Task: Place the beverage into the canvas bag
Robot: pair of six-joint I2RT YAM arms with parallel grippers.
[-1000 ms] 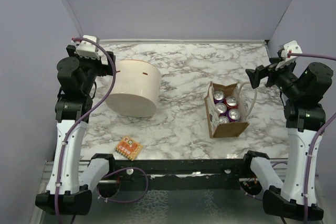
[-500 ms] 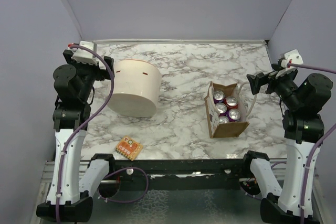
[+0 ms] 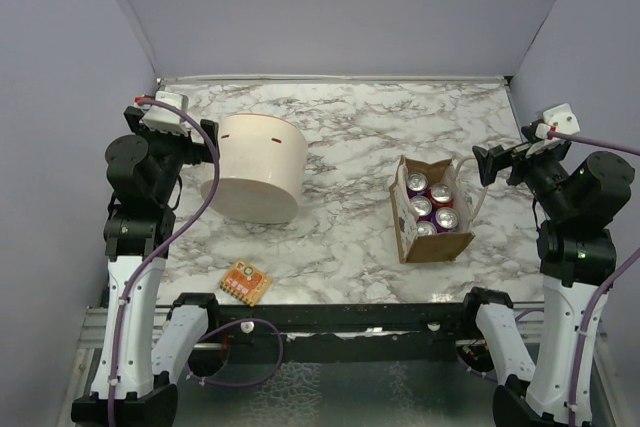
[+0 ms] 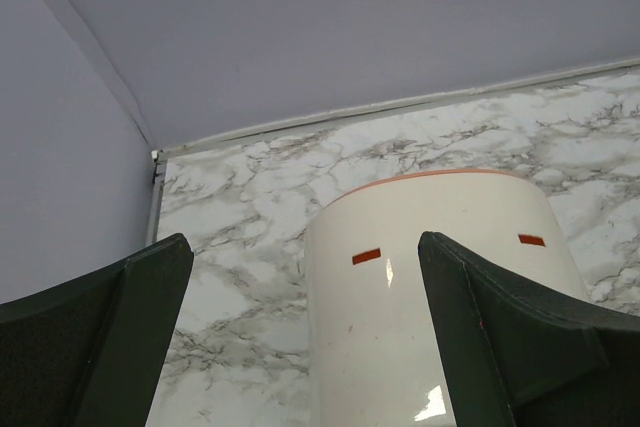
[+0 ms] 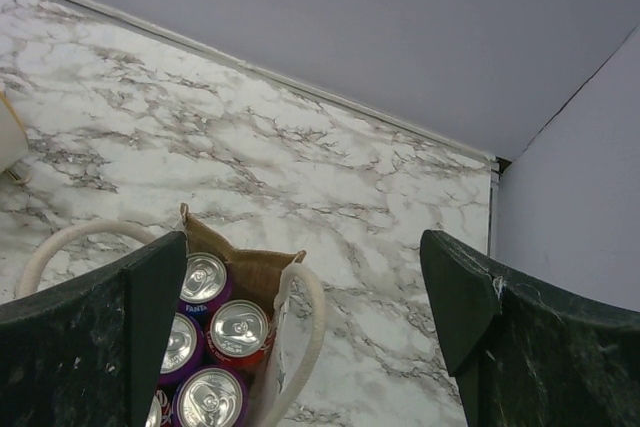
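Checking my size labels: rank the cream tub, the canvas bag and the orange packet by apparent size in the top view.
Largest to smallest:
1. cream tub
2. canvas bag
3. orange packet, clearly smallest

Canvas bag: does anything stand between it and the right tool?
Nothing visible does. The right tool hangs open to the right of the canvas bag, with only bare table between them. The bag's own loop handle sticks out on that side. Cans already stand inside it.

What stands on the desk (image 3: 350,147), counted

One canvas bag (image 3: 432,245) at 3 o'clock, with at least five cans (image 3: 441,193) in it; one cream tub (image 3: 255,169) at 9 o'clock; one orange packet (image 3: 245,282) at 7 o'clock.
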